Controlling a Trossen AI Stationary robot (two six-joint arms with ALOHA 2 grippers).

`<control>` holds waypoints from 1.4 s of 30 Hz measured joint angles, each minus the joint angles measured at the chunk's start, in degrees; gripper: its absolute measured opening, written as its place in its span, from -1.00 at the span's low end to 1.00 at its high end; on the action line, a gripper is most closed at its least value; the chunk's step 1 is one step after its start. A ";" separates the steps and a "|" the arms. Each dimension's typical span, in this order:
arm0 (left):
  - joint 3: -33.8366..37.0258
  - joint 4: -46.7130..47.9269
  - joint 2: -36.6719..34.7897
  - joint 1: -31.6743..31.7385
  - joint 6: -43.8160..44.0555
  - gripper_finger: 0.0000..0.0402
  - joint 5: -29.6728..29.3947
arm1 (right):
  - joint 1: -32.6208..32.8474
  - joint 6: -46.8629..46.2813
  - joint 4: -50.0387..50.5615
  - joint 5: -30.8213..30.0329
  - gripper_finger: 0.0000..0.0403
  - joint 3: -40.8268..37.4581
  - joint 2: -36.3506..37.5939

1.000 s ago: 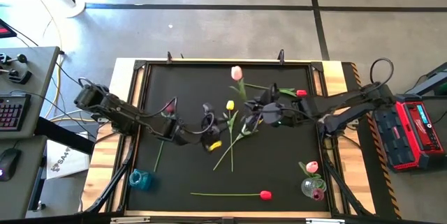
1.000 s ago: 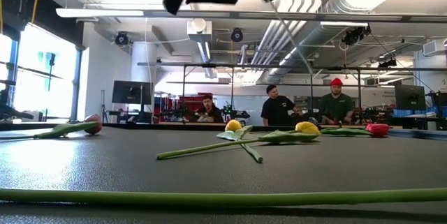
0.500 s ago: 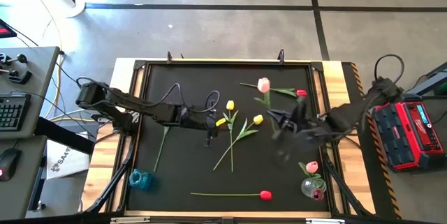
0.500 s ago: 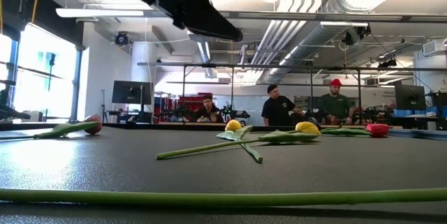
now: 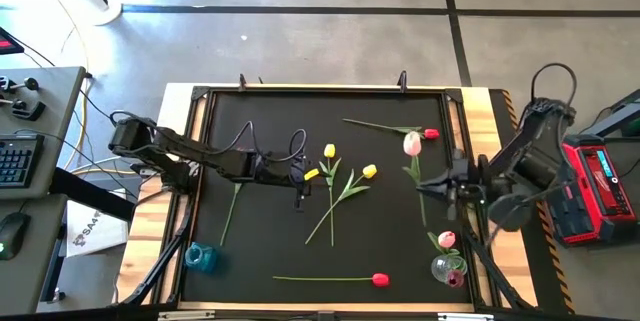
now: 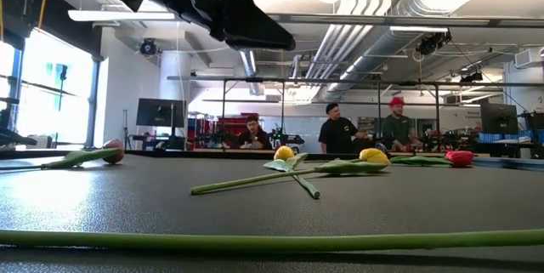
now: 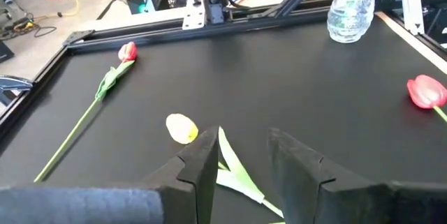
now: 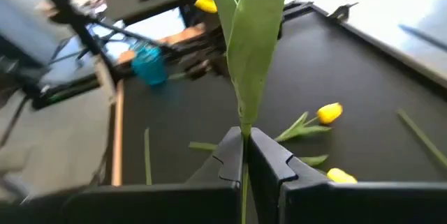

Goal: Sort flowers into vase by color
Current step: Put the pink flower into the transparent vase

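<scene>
My right gripper [image 5: 428, 187] is shut on a pink tulip [image 5: 411, 144] and hangs over the table's right side, beyond the clear vase [image 5: 447, 267], which holds a pink flower [image 5: 446, 239]. At mid-table my left gripper [image 5: 303, 176] hangs empty above the black mat. Two yellow tulips [image 5: 329, 150] [image 5: 369, 171] lie flat with crossed stems. Flat on the mat too are a red tulip [image 5: 431, 133] at the far right and another [image 5: 380, 279] near the front edge. A blue vase [image 5: 200, 256] stands at the near left. My left gripper has nothing between its two fingers. The fingers stand a little apart and lie nearly level, pointing toward the table's right. A yellow tulip's head lies past the fingertips, on the mat. My right gripper pinches the pink tulip's stem [image 8: 244, 130] between its two fingers, where a long leaf [image 8: 255, 35] begins. The leaf and the upper stem rise beyond the fingertips. The tulip is lifted clear of the table.
A green stem [image 5: 231, 213] lies at the left, its head under my left arm. A black frame [image 5: 320, 91] rims the mat. People stand behind the table [image 6: 340, 128]. Bare mat lies between the blue vase and the front red tulip.
My right gripper has swung toward the table's right and near side with the pink tulip, held clear throughout, and now hangs beyond the clear vase. My left gripper has moved toward the far edge empty and rolled its wrist, then kept still.
</scene>
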State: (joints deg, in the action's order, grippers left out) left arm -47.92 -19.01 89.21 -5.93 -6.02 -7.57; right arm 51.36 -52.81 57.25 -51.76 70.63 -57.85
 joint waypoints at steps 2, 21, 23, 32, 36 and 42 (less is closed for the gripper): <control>0.00 -0.32 0.00 0.00 0.03 -0.44 0.00 | 1.99 -1.33 1.87 2.03 -1.00 0.00 0.68; 0.00 -0.63 0.00 0.70 1.46 -0.44 -0.54 | 20.28 -24.56 14.52 7.57 -1.00 0.00 0.13; 0.00 -0.63 0.00 0.90 1.51 -0.44 -0.56 | 22.92 -25.42 14.52 4.80 -1.00 0.00 -0.72; 0.00 -0.63 0.00 1.66 2.87 -0.44 -0.57 | 32.72 -26.97 14.31 -7.92 -1.00 0.00 -7.30; 0.00 -0.69 0.00 1.66 3.02 -0.44 -0.55 | 34.93 -28.31 14.07 -11.94 -1.00 0.00 -10.11; 0.00 -2.36 0.00 1.71 2.99 -0.44 -0.61 | 35.71 -28.25 13.48 -14.11 -1.00 0.00 -12.50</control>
State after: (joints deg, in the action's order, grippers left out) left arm -47.92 -21.37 89.21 -4.22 -3.04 -8.19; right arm 87.06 -81.06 70.73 -65.87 70.63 -70.36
